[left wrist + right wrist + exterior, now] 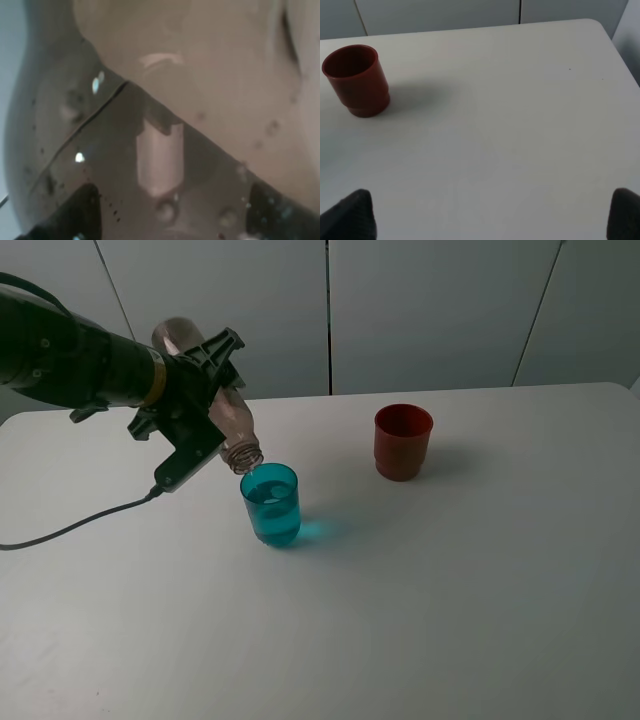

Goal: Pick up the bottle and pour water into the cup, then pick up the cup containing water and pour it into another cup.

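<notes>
Brownish-grey, clear and uncapped, the tall plastic bottle (235,422) is lying tilted in the left gripper (207,400), which is clamping it around the body. Its threaded mouth is pointing down, hanging just above the rim of the translucent teal-blue plastic tumbler (271,505). That tumbler is standing upright toward the left edge of the white tabletop (450,600) and is holding some water. The opaque red-brown plastic cup (403,443) is standing upright nearer the far edge, apart from the tumbler. The right gripper (490,215) is hovering over the tabletop's right side, jaws spread wide, gripping nothing.
</notes>
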`<action>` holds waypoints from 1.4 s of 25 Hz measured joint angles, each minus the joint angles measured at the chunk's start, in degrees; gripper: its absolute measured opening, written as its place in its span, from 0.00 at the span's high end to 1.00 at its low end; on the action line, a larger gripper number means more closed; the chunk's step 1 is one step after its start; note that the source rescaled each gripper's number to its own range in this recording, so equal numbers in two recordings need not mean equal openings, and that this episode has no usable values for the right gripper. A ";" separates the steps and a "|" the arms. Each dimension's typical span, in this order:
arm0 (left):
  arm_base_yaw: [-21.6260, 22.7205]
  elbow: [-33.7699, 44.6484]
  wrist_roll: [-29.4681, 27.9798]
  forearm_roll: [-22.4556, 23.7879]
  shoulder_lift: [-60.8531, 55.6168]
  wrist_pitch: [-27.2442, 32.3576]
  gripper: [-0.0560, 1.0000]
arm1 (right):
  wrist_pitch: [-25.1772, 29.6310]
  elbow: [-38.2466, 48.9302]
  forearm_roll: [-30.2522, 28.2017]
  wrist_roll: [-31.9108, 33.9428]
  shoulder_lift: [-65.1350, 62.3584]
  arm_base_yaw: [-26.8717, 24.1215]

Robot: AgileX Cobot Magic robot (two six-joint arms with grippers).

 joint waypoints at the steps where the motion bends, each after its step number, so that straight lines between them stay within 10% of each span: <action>1: 0.00 0.00 -0.70 0.00 0.00 -0.12 0.95 | 0.00 0.00 0.00 0.00 0.00 0.00; 11: 0.00 0.00 -34.10 -1.23 -2.34 -7.47 0.95 | 0.00 0.00 0.00 -0.12 0.00 0.00; 17: 5.23 0.00 -49.63 -15.13 -3.11 -15.92 0.95 | 0.00 0.00 0.00 -0.12 0.00 0.00; 21: 10.39 2.29 -49.73 -25.59 -3.11 -20.66 0.95 | 0.00 0.00 0.00 -0.12 0.00 0.00; 28: 20.78 10.27 -34.06 -50.18 -2.49 -36.78 0.95 | 0.00 0.00 0.00 -0.12 0.00 0.00; 35: 27.33 11.97 -34.88 -62.61 5.34 -51.99 0.95 | 0.00 0.00 0.00 -0.12 0.00 0.00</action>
